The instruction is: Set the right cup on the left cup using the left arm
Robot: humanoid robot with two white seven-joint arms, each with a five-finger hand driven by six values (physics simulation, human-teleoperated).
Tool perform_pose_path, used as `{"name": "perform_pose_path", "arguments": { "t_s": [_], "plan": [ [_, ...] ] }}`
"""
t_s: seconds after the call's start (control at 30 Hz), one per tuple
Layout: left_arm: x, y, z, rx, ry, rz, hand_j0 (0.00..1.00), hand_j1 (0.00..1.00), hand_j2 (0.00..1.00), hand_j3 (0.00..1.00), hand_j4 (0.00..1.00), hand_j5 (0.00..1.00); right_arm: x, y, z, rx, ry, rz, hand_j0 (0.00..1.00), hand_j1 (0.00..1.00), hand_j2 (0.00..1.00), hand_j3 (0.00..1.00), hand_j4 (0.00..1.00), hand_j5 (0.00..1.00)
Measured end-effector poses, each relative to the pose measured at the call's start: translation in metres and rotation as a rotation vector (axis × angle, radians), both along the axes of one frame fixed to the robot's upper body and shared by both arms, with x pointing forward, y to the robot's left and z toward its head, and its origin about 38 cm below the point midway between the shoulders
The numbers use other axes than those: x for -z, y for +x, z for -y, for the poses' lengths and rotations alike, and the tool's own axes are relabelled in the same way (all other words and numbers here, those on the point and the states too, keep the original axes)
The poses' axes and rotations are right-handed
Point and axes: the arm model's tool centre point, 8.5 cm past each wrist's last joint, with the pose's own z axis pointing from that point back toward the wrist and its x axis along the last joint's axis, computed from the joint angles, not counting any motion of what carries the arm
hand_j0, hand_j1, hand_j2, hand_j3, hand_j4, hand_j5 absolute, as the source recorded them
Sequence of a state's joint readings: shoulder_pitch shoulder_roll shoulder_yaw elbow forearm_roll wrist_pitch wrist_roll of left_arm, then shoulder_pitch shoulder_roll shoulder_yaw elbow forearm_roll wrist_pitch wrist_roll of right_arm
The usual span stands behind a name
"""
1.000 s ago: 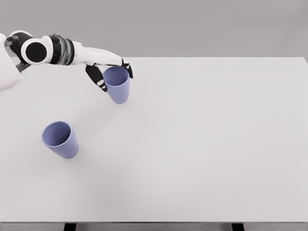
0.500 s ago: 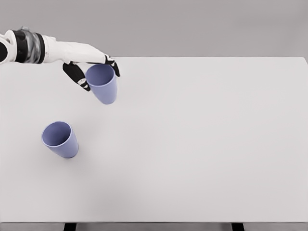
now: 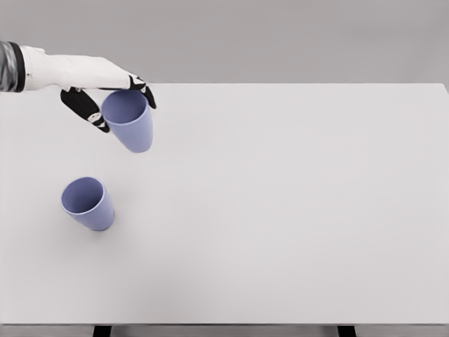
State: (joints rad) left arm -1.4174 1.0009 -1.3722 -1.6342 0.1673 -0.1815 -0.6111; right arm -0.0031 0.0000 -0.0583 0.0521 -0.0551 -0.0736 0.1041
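Observation:
Two blue-violet cups show in the head view. One cup [image 3: 129,120] hangs in the air above the table's far left, tilted with its mouth up and toward me. My left hand [image 3: 112,98] is shut on its rim, black fingers on either side. The other cup [image 3: 88,203] stands on the table at the near left, mouth up, below and left of the held cup. The right arm is out of view.
The white table [image 3: 295,210] spreads wide to the right and toward me. Its front edge runs along the bottom of the picture, with two dark legs under it.
My left hand has carried the held cup to the left and slightly higher, away from the table's back middle toward the standing cup's side. The standing cup has not moved.

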Motion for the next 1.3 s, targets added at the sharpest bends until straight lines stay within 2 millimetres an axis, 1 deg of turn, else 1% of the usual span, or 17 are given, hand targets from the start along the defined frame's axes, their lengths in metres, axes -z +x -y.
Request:
{"name": "perform_pose_path", "arguments": {
  "t_s": [0.07,0.33,0.57,0.73,0.93,1.13,1.3],
  "plan": [
    [-0.002,-0.003,-0.002,0.000,-0.001,0.002,0.71,0.71,0.71,0.71,0.71,0.71,0.000,0.000,0.000,0.000,0.000,0.000,1.00,1.00,1.00,1.00,1.00,1.00],
    [-0.014,-0.020,-0.022,-0.021,-0.013,0.017,0.71,0.71,0.71,0.71,0.71,0.71,0.000,0.000,0.000,0.000,0.000,0.000,1.00,1.00,1.00,1.00,1.00,1.00],
    [-0.019,-0.030,-0.040,-0.050,-0.027,0.016,0.71,0.71,0.71,0.71,0.71,0.71,0.000,0.000,0.000,0.000,0.000,0.000,1.00,1.00,1.00,1.00,1.00,1.00],
    [-0.021,-0.039,-0.047,-0.034,-0.031,0.019,0.71,0.71,0.71,0.71,0.71,0.71,0.000,0.000,0.000,0.000,0.000,0.000,1.00,1.00,1.00,1.00,1.00,1.00],
    [-0.027,-0.048,-0.049,0.024,-0.046,0.036,0.71,0.71,0.71,0.71,0.71,0.71,0.000,0.000,0.000,0.000,0.000,0.000,1.00,1.00,1.00,1.00,1.00,1.00],
    [-0.029,-0.052,-0.057,0.015,-0.077,0.021,0.71,0.71,0.71,0.71,0.71,0.71,0.000,0.000,0.000,-0.001,0.000,0.000,1.00,1.00,1.00,1.00,1.00,1.00],
    [-0.031,-0.057,-0.069,-0.016,-0.102,0.006,0.71,0.71,0.71,0.71,0.71,0.71,0.000,0.000,0.000,0.000,0.000,0.000,1.00,1.00,1.00,1.00,1.00,1.00]
  ]
}}
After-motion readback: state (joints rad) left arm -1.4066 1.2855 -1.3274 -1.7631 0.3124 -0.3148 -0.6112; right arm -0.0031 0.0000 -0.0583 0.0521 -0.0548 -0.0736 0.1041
